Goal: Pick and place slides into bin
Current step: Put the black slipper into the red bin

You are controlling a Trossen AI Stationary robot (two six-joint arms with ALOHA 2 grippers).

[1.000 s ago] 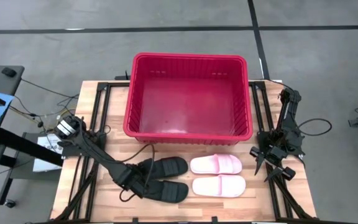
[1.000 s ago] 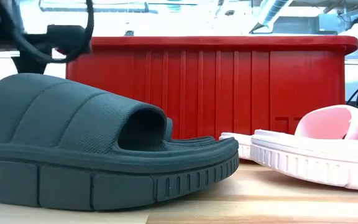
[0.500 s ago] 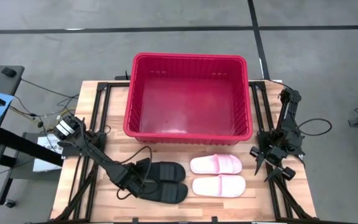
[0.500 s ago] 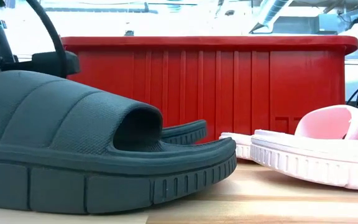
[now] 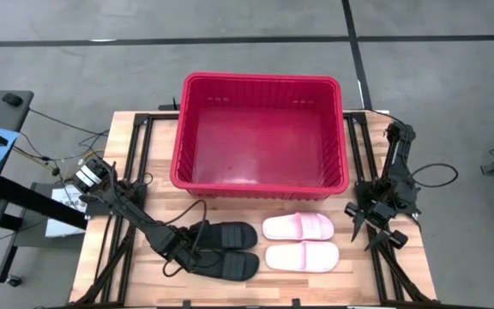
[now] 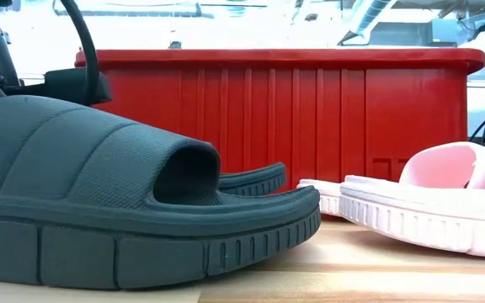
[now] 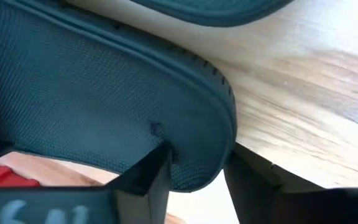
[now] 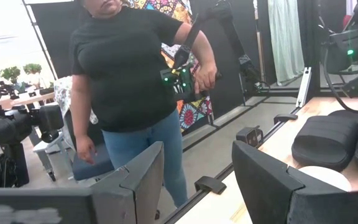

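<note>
Two black slides lie side by side at the table's near left: the far one (image 5: 225, 233) and the near one (image 5: 228, 264), which fills the low view (image 6: 99, 210). Two pale pink slides (image 5: 298, 227) (image 5: 303, 256) lie sole-down to their right. The red bin (image 5: 260, 176) stands behind them at mid-table. My left gripper (image 5: 184, 245) is closing on the far black slide's heel end. My right gripper (image 5: 376, 216) is open and empty at the table's right side. My left gripper has the far black slide's rounded heel end (image 7: 197, 163) between its two fingers, one finger (image 7: 151, 177) on the textured footbed, the other (image 7: 250, 180) on the outer side. The fingers come down steeply from above, onto the slide. The slide's toe end (image 6: 255, 178) points right.
A person stands in the room beyond the table in the right wrist view (image 8: 135, 81). Dark cables (image 5: 191, 210) trail near the left arm. Bare wood (image 5: 358, 275) shows at the near right of the table.
My left gripper has come down slightly at the far black slide's heel. The slide has turned, so it lies more nearly parallel to the near black slide. Its toe now shows behind the near slide in the low view.
</note>
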